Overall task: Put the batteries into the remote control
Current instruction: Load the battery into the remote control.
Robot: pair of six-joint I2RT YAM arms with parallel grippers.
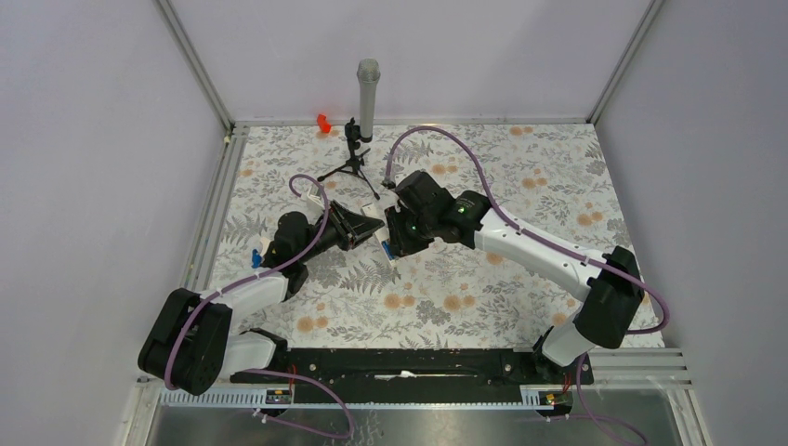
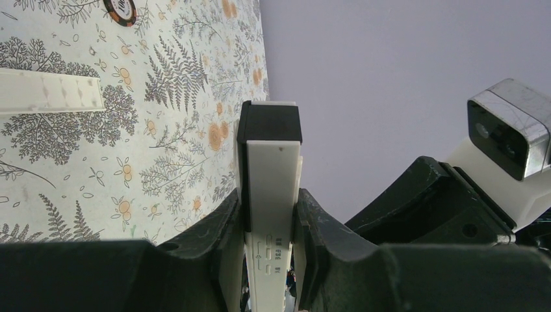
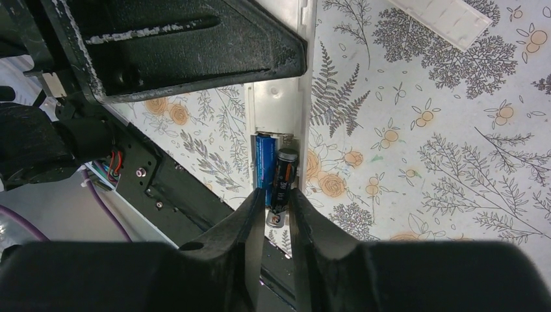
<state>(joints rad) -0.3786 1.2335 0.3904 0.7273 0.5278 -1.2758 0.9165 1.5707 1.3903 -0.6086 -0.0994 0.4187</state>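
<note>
My left gripper (image 2: 271, 201) is shut on the remote control (image 2: 273, 188), a white bar with a black piece over its far end, and holds it above the table (image 1: 358, 223). In the right wrist view the remote's (image 3: 279, 104) open battery bay faces me. One blue battery (image 3: 263, 166) lies in the bay. My right gripper (image 3: 278, 201) is shut on the second battery (image 3: 284, 179), dark with a silvery end, which sits at the bay's free slot beside the first. In the top view the right gripper (image 1: 392, 243) meets the remote mid-table.
A microphone on a small tripod (image 1: 366, 98) stands at the back, with a red piece (image 1: 323, 122) beside it. A small blue piece (image 1: 254, 256) lies at the left. A flat white strip (image 3: 442, 19) lies on the floral table, also in the left wrist view (image 2: 49, 91).
</note>
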